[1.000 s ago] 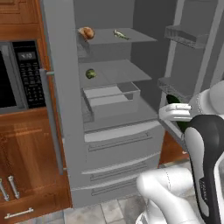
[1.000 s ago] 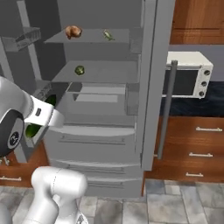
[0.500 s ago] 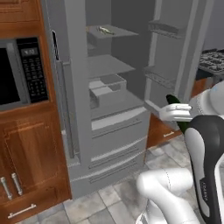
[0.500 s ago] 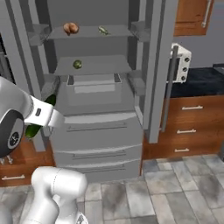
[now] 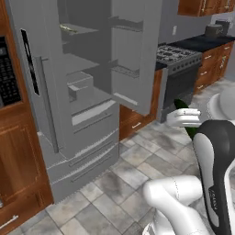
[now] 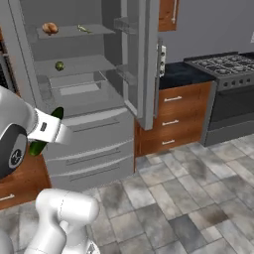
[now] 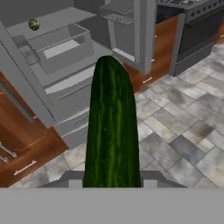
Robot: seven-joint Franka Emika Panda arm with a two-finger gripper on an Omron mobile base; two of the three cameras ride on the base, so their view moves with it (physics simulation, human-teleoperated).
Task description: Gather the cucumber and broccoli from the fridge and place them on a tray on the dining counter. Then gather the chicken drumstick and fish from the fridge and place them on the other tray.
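The gripper (image 7: 112, 181) grasps the cucumber (image 7: 112, 131), which juts straight out ahead.

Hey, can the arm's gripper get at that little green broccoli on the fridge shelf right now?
Probably not. The gripper is shut on the long dark green cucumber, and the small lumpy green broccoli sits deep on the open grey steel fridge's shelf, well away.

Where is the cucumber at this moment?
The cucumber is in the gripper, out over the tiled floor in front of the open fridge; in the hand view it stands up the middle.
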